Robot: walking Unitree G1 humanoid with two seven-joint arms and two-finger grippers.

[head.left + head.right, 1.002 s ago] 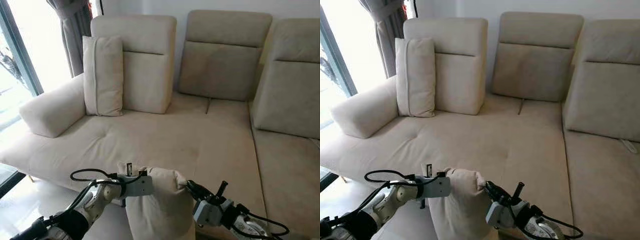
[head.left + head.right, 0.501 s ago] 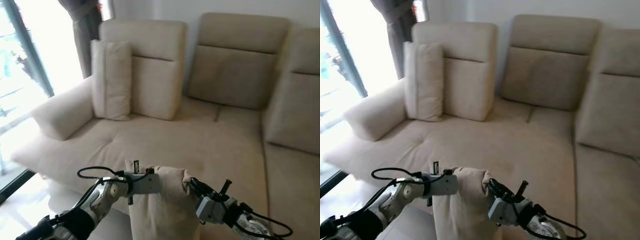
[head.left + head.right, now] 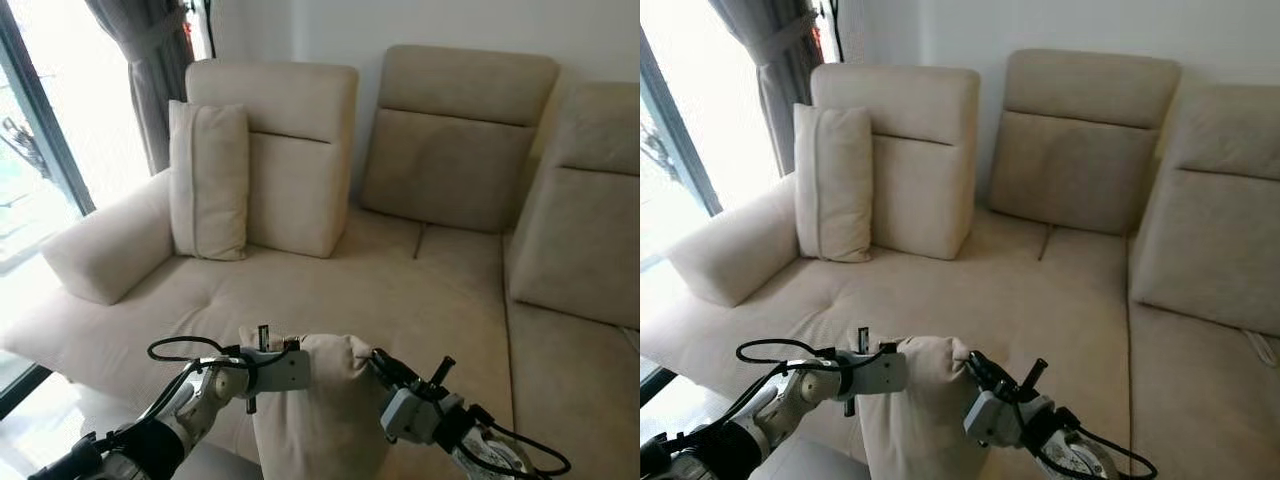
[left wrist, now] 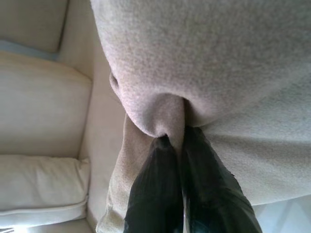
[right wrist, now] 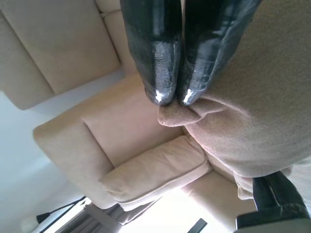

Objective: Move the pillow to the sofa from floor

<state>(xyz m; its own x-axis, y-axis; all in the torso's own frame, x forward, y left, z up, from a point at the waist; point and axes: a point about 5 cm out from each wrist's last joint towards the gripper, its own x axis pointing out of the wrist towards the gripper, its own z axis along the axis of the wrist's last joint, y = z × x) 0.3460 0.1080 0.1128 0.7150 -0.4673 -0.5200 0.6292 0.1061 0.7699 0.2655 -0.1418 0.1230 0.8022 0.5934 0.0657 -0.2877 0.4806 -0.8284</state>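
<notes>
Pillow (image 3: 320,410) at sofa (image 3: 400,290) front edge

Beige pillow (image 3: 920,410) hangs upright at the sofa's (image 3: 1040,300) front edge, held at its top corners from both sides. Left end effector (image 3: 902,368) pinches the near-left corner, right end effector (image 3: 970,362) nips the other, black fingers closed on fabric. A second cushion (image 3: 832,182) stands upright against the back cushion near the armrest (image 3: 730,245). Grey curtain (image 3: 775,60) hangs by the bright window (image 3: 680,130) at the left.
</notes>
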